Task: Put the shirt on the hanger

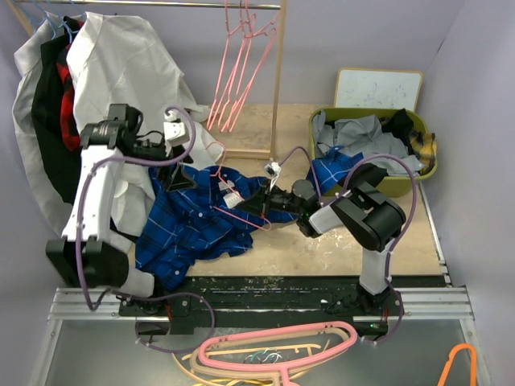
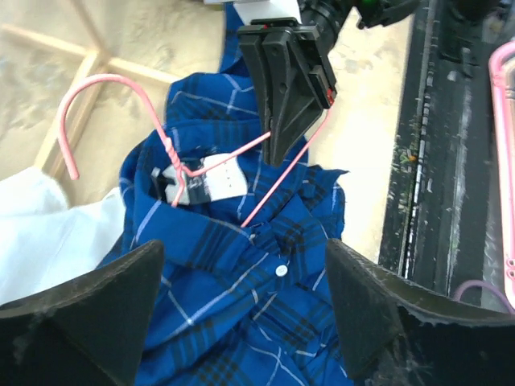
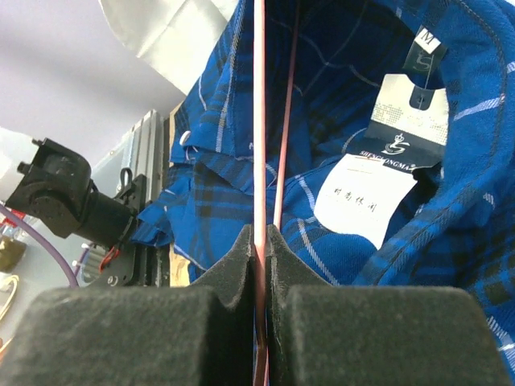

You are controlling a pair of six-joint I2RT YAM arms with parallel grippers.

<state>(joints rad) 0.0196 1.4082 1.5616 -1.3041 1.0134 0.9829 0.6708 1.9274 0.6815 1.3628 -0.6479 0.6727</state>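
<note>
White garment (image 1: 129,56) is draped far left. Spare pink hangers (image 1: 239,72) are hung on wooden rack (image 1: 278,88). Grey clothes (image 1: 354,133) are piled in green basket (image 1: 424,175). Orange hanger (image 1: 459,346) is seen front right.

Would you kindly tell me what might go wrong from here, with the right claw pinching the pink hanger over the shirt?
1. The right claw grips only the thin wire of the hanger, which may swivel or slip.
2. The left claw is open and holds nothing, so the crumpled shirt may drag along with the hanger.
3. The wire runs right by the neck label and may snag it.
</note>
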